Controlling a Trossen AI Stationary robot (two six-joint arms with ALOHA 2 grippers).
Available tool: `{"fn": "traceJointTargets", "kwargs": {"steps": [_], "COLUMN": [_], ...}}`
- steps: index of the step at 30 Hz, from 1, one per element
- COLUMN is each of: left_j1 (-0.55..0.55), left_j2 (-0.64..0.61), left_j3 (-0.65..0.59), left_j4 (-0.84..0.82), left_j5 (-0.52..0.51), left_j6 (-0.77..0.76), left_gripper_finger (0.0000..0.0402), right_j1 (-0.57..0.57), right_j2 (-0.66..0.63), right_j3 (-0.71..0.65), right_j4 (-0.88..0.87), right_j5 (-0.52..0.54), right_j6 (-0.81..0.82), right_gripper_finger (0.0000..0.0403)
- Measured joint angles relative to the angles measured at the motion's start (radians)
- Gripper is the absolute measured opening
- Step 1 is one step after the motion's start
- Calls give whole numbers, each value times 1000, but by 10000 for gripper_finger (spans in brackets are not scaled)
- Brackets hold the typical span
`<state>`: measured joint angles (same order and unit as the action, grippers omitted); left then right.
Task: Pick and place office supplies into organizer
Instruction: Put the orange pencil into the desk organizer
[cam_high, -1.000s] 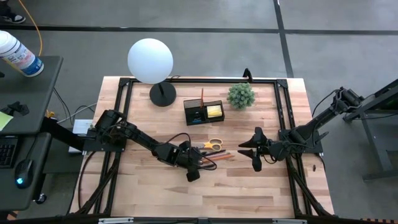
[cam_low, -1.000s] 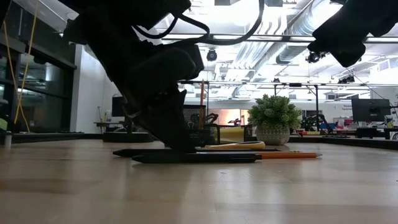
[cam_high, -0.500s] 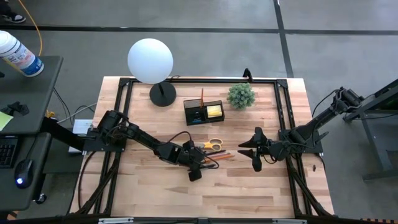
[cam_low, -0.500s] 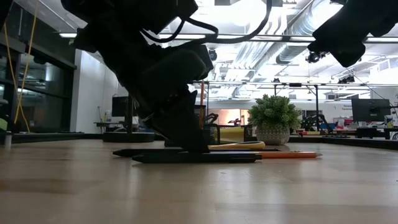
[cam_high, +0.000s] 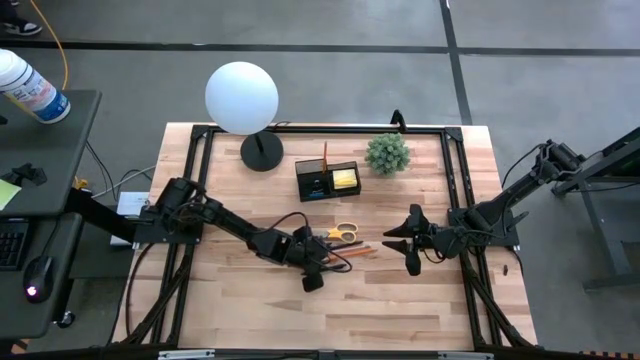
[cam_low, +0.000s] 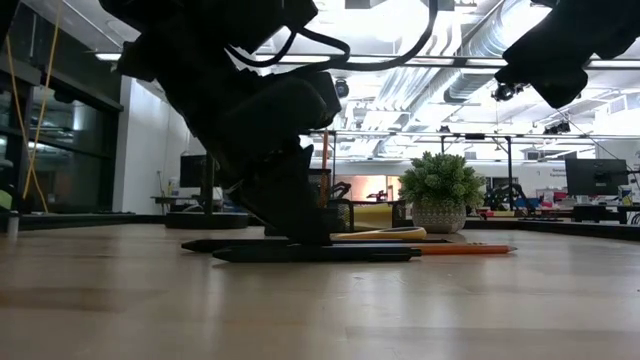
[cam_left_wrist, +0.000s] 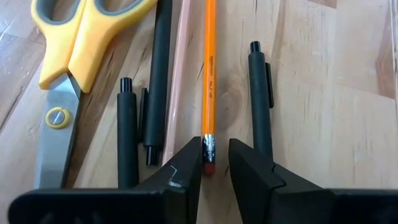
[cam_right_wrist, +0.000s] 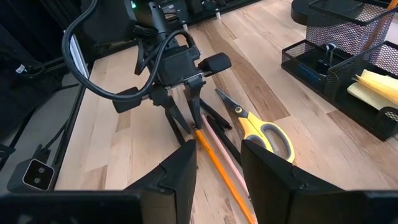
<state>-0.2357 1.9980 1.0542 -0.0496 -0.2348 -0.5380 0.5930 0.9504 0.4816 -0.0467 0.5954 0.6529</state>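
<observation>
Left gripper (cam_left_wrist: 215, 163) down on pale wood table (cam_high: 240, 290), fingers narrowly parted around eraser end of orange pencil (cam_left_wrist: 209, 81), not visibly clamped. Pencil print too small to read. Yellow-handled scissors (cam_left_wrist: 68, 68) and black pens (cam_left_wrist: 260, 93) just beside. Organizer (cam_high: 327, 180) farther back, well apart. Right gripper (cam_high: 405, 245) waits open, right of pencils.

No legible text or labels.
</observation>
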Motion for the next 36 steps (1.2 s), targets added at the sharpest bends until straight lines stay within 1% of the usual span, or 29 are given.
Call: {"fn": "traceJointTargets", "kwargs": {"steps": [10, 12, 15, 17, 21, 24, 36], "left_j1": [-6, -6, -6, -6, -6, -6, -10], "left_j2": [-1, -1, -1, -2, -2, -16, -57], "left_j3": [3, 10, 15, 16, 16, 15, 8], "left_j4": [-20, -34, -56, -61, -63, -65, -81], "left_j5": [2, 0, -1, -1, 3, 6, -37], "left_j6": [-35, -35, -44, -51, -97, -131, -147], "left_gripper_finger": [69, 57, 22, 8, 17, 5, 2], "right_j1": [0, 0, 0, 0, 0, 0, 0], "right_j2": [0, 0, 0, 0, 0, 0, 0], "right_j3": [0, 0, 0, 0, 0, 0, 0], "right_j4": [0, 0, 0, 0, 0, 0, 15], "right_j5": [-2, -2, -3, -4, -4, -4, -2], "right_j6": [0, 0, 1, 1, 1, 1, -3], "right_gripper_finger": [124, 124, 124, 124, 124, 124, 124]}}
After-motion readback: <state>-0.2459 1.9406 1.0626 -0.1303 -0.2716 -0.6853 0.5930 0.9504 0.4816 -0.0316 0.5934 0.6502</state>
